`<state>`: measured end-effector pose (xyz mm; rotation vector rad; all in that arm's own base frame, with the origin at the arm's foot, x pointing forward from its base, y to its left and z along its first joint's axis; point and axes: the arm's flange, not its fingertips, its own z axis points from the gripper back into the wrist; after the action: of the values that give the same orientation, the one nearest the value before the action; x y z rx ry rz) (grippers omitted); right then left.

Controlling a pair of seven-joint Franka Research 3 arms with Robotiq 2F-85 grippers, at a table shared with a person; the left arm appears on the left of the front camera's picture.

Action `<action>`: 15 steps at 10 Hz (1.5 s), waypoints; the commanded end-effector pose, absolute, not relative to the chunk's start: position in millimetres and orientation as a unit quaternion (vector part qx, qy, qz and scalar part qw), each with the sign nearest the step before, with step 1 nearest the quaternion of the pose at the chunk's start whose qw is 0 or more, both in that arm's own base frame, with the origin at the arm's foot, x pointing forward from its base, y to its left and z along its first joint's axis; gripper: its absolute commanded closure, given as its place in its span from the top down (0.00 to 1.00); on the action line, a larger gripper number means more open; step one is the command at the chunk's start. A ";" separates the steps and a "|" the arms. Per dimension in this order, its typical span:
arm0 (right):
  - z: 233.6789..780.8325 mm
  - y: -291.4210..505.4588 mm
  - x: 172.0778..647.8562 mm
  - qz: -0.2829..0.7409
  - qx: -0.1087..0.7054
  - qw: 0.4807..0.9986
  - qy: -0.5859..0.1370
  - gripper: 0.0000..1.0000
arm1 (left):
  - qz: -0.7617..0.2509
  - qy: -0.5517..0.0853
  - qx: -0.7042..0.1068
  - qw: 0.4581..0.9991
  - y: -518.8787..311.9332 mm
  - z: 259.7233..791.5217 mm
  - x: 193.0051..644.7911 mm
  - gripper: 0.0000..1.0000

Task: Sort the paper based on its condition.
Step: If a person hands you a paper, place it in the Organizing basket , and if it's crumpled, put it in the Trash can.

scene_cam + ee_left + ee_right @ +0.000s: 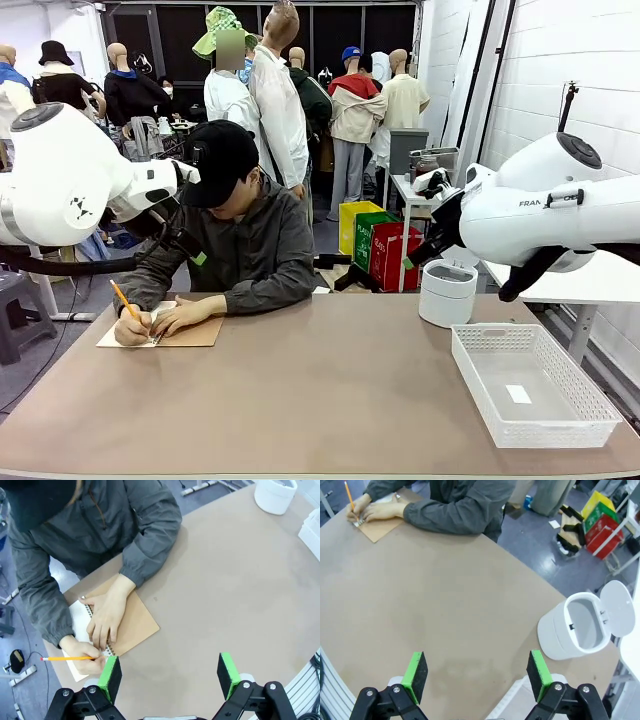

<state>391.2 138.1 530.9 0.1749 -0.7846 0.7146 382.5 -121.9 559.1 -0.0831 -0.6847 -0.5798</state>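
Your left hand (pixel 169 672) and right hand (pixel 477 672) both hang above the brown desk (pixel 330 400), each with its fingers spread wide apart. Near right on the desk sits the white mesh basket (pixel 535 385) with one small white slip (pixel 518 393) on its floor; farther back on the right stands the round white bin (pixel 447 292), lid tipped open. Far left, the paper (pixel 79 625) is a white page on the spiral notepad (pixel 135 625), with the person's flat hand (pixel 107 617) resting on it and the person's writing hand (pixel 85 657) holding a yellow pencil (pixel 67 658).
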 end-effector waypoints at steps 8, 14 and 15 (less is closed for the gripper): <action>547.4 136.1 390.4 0.344 0.102 0.851 -0.384 1.00 | -0.263 -0.365 -0.021 0.893 -124.9 575.6 376.9 1.00; 545.6 135.3 387.7 0.337 0.086 0.853 -0.389 1.00 | -0.274 -0.359 -0.033 0.891 -121.0 574.6 373.6 1.00; 545.6 135.3 387.7 0.337 0.086 0.853 -0.389 1.00 | -0.274 -0.359 -0.033 0.891 -121.0 574.6 373.6 1.00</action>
<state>387.6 135.4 545.7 0.1803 -0.8185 0.7101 373.8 -122.1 573.7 -0.0665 -0.7432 -0.5670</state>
